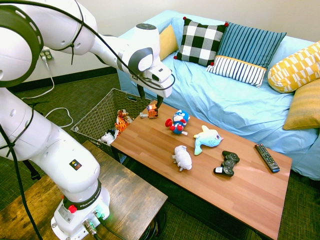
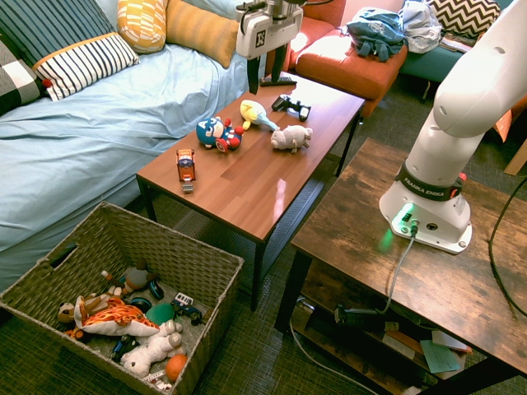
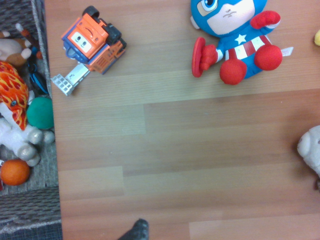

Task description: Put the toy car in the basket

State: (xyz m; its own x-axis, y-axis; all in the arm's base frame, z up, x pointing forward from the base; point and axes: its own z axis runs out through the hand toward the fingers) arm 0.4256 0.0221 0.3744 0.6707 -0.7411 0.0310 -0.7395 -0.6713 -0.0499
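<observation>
Toy car on table, apart from claw

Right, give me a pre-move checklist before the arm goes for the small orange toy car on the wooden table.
1. Gripper empty: ok, nothing hangs between its dark fingers.
2. Fingers open: ok, they stand apart in the second exterior view.
3. Small orange toy car reachable: ok, it sits alone near the corner of the wooden coffee table, clear of the red-and-blue plush figure.
4. Gripper over the car: not ok, it hangs high above the table, off to one side of the car.
5. Woven wicker basket ready: ok, open-topped on the floor beside the table's end, part filled with toys.
</observation>
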